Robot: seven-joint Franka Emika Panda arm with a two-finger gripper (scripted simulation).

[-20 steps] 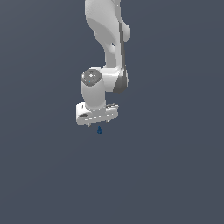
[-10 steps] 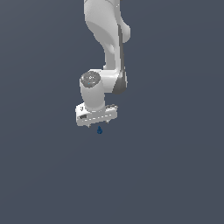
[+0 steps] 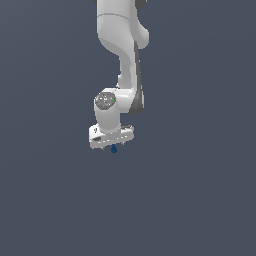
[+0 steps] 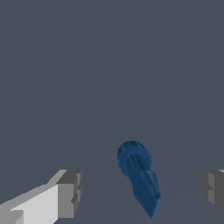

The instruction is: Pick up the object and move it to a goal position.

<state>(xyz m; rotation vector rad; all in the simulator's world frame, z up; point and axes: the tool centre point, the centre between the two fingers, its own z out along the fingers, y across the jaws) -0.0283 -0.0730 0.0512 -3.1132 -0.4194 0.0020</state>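
While the white claw hangs open around the small blue lump, gripping, lifting and moving all remain undone.

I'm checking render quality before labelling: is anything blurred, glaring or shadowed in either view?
Exterior view: flat, even light, no cast shadows or glare; the blue object is tiny and coarse under the tool. Wrist view: sharp, the object fills more of the frame with soft shading only; the grey fingertips look blocky and are cut by the frame edge.
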